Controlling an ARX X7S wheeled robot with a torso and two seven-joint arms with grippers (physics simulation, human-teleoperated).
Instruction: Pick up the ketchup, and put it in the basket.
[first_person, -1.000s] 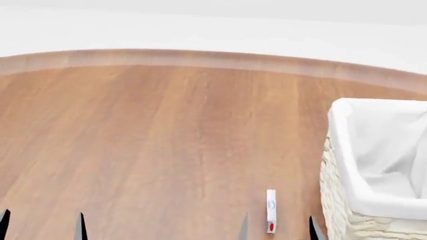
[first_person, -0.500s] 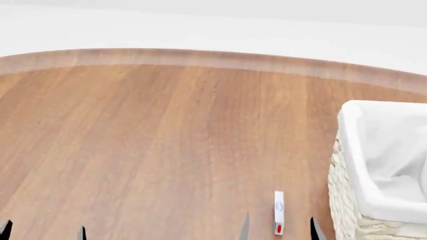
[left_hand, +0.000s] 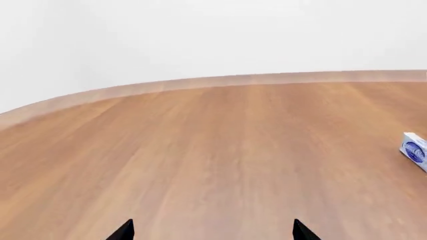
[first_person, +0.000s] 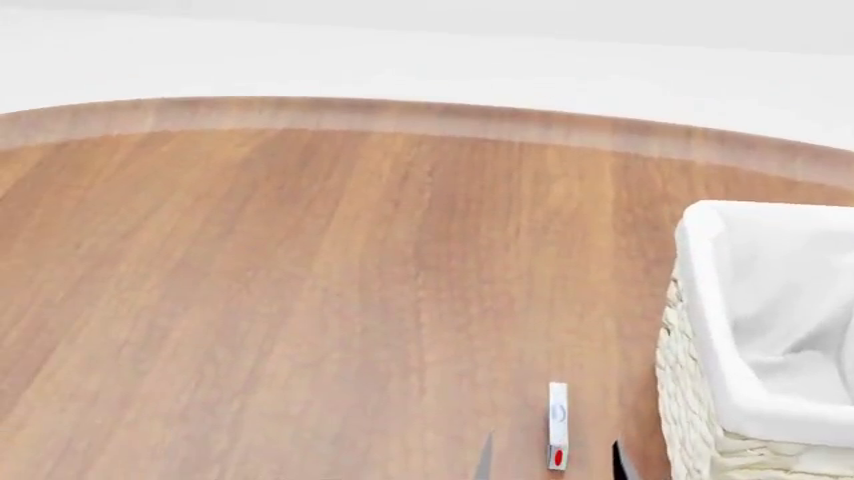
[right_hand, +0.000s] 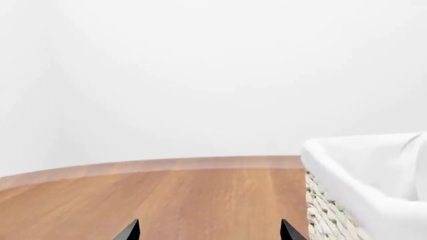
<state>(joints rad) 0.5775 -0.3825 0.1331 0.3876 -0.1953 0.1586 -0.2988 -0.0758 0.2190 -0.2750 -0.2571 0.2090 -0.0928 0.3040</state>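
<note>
Ketchup: not in any view. Basket (first_person: 747, 400) stands at the surface's (first_person: 334, 280) right edge; small white box (first_person: 557, 425) just beside it. Right tool (first_person: 549, 462) spread, empty; left tool (left_hand: 212, 231) likewise. Search step, I judge: next, find the bottle.

The hand (right_hand: 208, 231) (fingertips spread, nothing between) hangs beside the basket (right_hand: 340, 210).
</note>
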